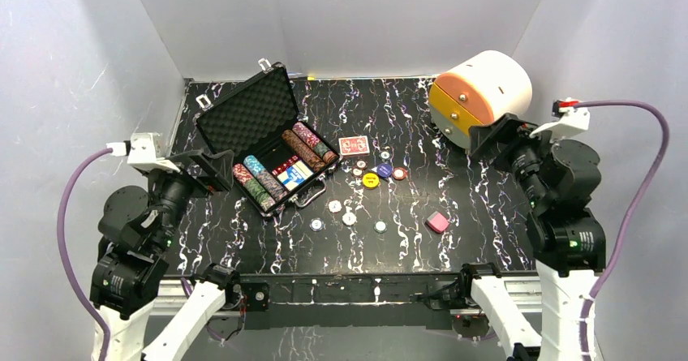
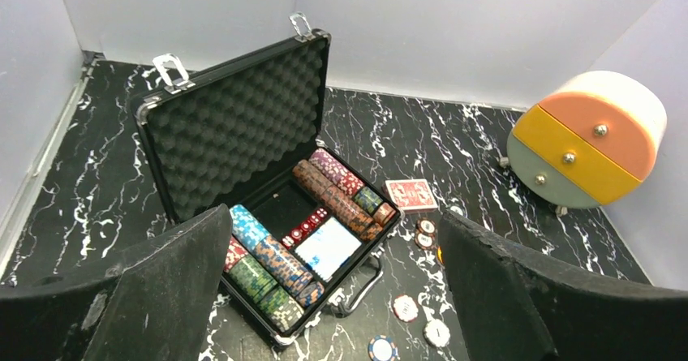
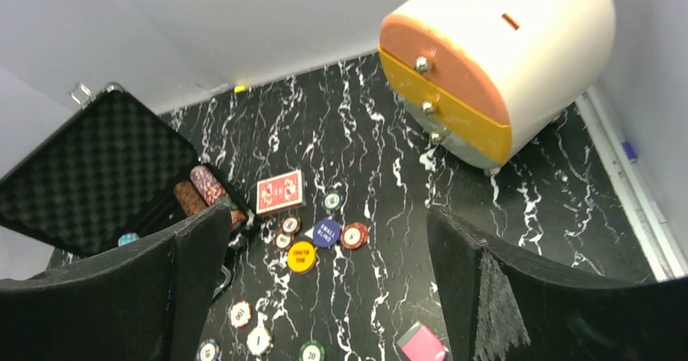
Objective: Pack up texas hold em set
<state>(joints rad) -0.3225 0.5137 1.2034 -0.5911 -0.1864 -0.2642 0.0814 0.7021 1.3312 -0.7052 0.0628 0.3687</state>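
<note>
The black case [image 1: 247,118] lies open at the left of the table, its foam lid [image 2: 235,126] tilted back. Rows of multicolour chips [image 1: 260,181] fill its tray, with red dice and a pale deck between them. A red-backed card deck [image 1: 354,145] lies just right of the case. Round buttons, one yellow [image 1: 371,180] and one blue [image 3: 326,232], lie below it, with several loose chips [image 1: 349,218] nearer the front. My left gripper [image 1: 203,170] hovers open left of the case. My right gripper [image 1: 495,138] hangs open at the far right, holding nothing.
A large cream-and-orange cylinder [image 1: 480,97] with small drawers stands at the back right, close to my right gripper. A small pink block [image 1: 438,221] lies right of the loose chips. Grey walls close in the table on three sides.
</note>
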